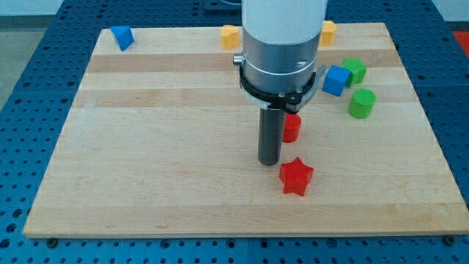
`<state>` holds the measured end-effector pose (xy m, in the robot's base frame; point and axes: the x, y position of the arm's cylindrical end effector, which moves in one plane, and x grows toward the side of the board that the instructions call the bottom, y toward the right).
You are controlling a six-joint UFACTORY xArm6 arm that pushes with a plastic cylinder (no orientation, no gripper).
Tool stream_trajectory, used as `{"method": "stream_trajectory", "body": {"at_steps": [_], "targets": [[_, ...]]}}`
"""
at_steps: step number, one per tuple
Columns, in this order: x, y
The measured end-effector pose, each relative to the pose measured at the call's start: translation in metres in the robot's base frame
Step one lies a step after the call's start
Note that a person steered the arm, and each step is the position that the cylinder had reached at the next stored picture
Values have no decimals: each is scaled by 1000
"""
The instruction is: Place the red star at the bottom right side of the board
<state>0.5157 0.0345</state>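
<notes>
While my tip stands close by, the red star lies lower right.

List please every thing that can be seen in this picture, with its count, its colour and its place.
Star: 1, red, lower middle, just right of and below my tip.
Cylinder: 1, red, behind the rod, partly hidden.
Cube: 1, blue, upper right.
Triangular block: 1, blue, top left corner.
Green blocks: 2, upper right; one beside the cube, a cylinder below it.
Orange-yellow blocks: 2, top edge.
Board: 1, light wood.
My tip: 1, dark, centre.
</notes>
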Motion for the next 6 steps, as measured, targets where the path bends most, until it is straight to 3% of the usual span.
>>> {"method": "stream_trajectory", "body": {"at_steps": [5, 6], "targets": [[77, 17], [68, 17]]}}
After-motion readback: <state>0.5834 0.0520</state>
